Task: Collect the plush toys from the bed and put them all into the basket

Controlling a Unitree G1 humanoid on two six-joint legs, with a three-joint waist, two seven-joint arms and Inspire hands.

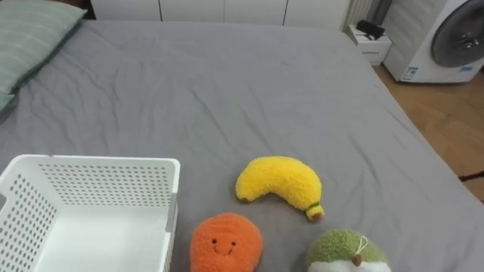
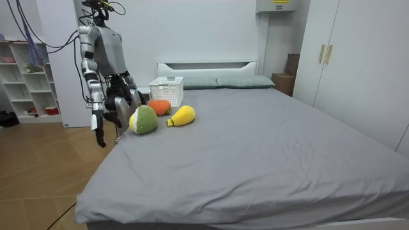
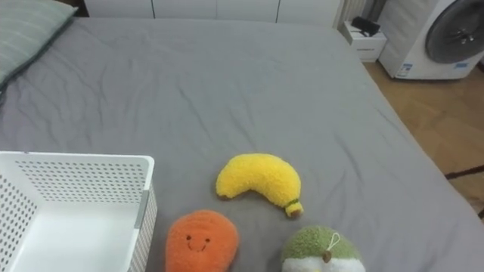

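The grey bed (image 1: 227,83) is soft and creased, so the white basket (image 1: 106,183) near its edge may tip if a toy lands on the rim. The banana toy (image 1: 276,181), orange toy (image 1: 225,242) and green toy (image 1: 344,249) lie close together beside it. Reaching for one may knock the green one overboard. The right hand (image 2: 100,134) hangs beside the bed, open.

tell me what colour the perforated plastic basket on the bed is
White. The perforated plastic basket shows best in the left eye view.
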